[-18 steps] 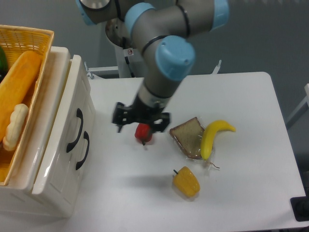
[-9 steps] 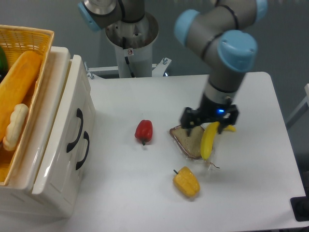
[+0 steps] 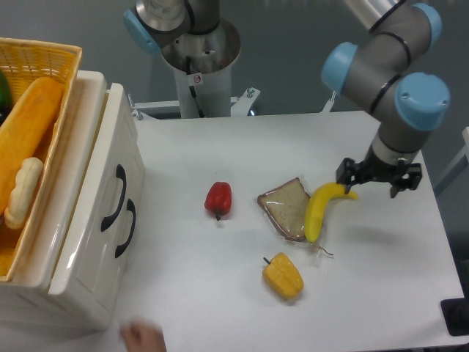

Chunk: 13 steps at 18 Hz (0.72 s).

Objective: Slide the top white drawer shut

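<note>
The white cabinet stands at the left edge of the table. The top white drawer faces right, and its curved black handle shows on the front. The drawer front stands a little out from the cabinet's top edge, with a narrow gap behind it. The second drawer's black handle sits just below and to the right. My gripper is far to the right, over the table beside the tip of a banana. Its fingers are spread and hold nothing.
A yellow wicker basket with food sits on the cabinet. On the table lie a red pepper, a bagged bread slice and a yellow pepper. A person's hand shows at the bottom edge. The robot base stands at the back.
My gripper swept from above the red pepper rightward across the bread and banana to the table's right side. A hand has come in at the bottom edge. The drawer has not moved.
</note>
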Each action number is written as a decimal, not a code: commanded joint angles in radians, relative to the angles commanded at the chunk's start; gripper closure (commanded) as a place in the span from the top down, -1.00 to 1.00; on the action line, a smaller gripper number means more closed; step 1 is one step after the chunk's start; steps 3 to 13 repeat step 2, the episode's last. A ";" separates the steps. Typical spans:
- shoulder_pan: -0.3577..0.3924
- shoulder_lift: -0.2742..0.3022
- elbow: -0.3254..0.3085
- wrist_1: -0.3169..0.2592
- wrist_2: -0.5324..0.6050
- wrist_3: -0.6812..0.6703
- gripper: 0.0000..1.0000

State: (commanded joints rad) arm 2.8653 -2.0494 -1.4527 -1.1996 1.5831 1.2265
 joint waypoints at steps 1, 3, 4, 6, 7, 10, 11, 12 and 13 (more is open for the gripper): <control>0.003 -0.005 0.000 0.000 0.002 0.057 1.00; 0.006 -0.008 -0.003 0.000 0.000 0.089 1.00; 0.006 -0.008 -0.003 0.000 0.000 0.089 1.00; 0.006 -0.008 -0.003 0.000 0.000 0.089 1.00; 0.006 -0.008 -0.003 0.000 0.000 0.089 1.00; 0.006 -0.008 -0.003 0.000 0.000 0.089 1.00; 0.006 -0.008 -0.003 0.000 0.000 0.089 1.00; 0.006 -0.008 -0.003 0.000 0.000 0.089 1.00; 0.006 -0.008 -0.003 0.000 0.000 0.089 1.00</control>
